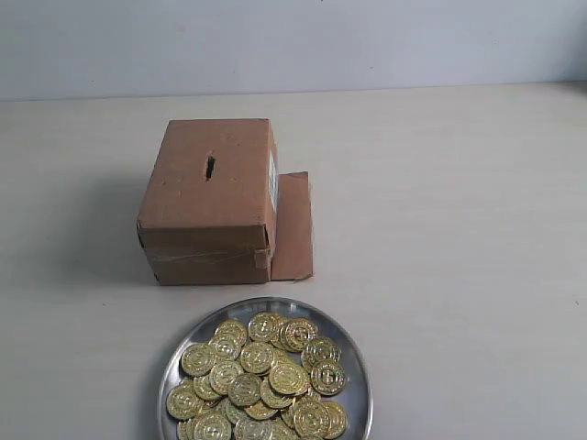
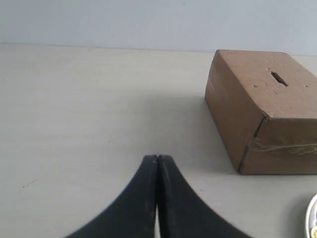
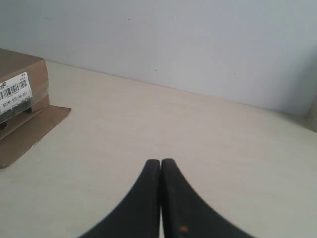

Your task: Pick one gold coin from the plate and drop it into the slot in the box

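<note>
A round silver plate [image 1: 359,380] at the front edge of the exterior view holds a heap of several gold coins [image 1: 261,380]. Behind it stands the brown cardboard box [image 1: 209,206], with the dark slot [image 1: 210,167] cut in its top. Neither arm shows in the exterior view. In the left wrist view my left gripper [image 2: 157,157] is shut with nothing in it, over bare table to the left of the box [image 2: 262,109] and its slot [image 2: 278,78]. My right gripper [image 3: 161,161] is also shut and empty, with the box's labelled side [image 3: 17,91] off to one side.
A loose cardboard flap [image 1: 293,227] lies flat on the table against the box's right side; the right wrist view shows this flap [image 3: 29,131] too. A pale wall [image 1: 293,41] rises behind the beige table [image 1: 459,229]. A sliver of the plate's rim [image 2: 313,218] shows in the left wrist view.
</note>
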Robot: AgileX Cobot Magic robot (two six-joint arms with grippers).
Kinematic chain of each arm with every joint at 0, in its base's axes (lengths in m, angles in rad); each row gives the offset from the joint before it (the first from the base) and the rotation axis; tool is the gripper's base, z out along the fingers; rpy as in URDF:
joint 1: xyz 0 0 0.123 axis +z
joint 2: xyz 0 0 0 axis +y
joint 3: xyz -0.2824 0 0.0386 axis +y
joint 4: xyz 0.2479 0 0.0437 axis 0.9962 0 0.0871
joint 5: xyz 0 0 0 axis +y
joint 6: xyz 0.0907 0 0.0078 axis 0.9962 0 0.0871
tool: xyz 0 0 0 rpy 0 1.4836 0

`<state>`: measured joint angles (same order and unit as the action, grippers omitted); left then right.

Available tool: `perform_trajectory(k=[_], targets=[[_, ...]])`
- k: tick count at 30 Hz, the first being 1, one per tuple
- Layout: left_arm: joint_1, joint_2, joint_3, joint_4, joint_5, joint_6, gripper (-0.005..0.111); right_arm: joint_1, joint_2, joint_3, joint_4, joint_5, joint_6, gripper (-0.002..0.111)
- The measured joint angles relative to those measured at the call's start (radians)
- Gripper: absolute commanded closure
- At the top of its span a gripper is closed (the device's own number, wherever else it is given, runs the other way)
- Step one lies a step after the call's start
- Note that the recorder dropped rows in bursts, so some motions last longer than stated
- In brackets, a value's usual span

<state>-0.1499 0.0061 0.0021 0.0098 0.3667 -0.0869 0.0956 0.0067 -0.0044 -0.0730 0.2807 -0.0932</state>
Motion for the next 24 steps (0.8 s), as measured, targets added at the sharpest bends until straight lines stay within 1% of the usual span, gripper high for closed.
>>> perform_trajectory(k=[16, 24], targets=[[0.0, 0.0, 0.0, 0.0, 0.0, 0.0, 0.106, 0.0, 0.0, 0.0, -0.002, 0.0, 0.0, 0.108], [0.0, 0.0, 0.0, 0.0, 0.0, 0.0, 0.106, 0.0, 0.0, 0.0, -0.002, -0.061, 0.0, 0.108]])
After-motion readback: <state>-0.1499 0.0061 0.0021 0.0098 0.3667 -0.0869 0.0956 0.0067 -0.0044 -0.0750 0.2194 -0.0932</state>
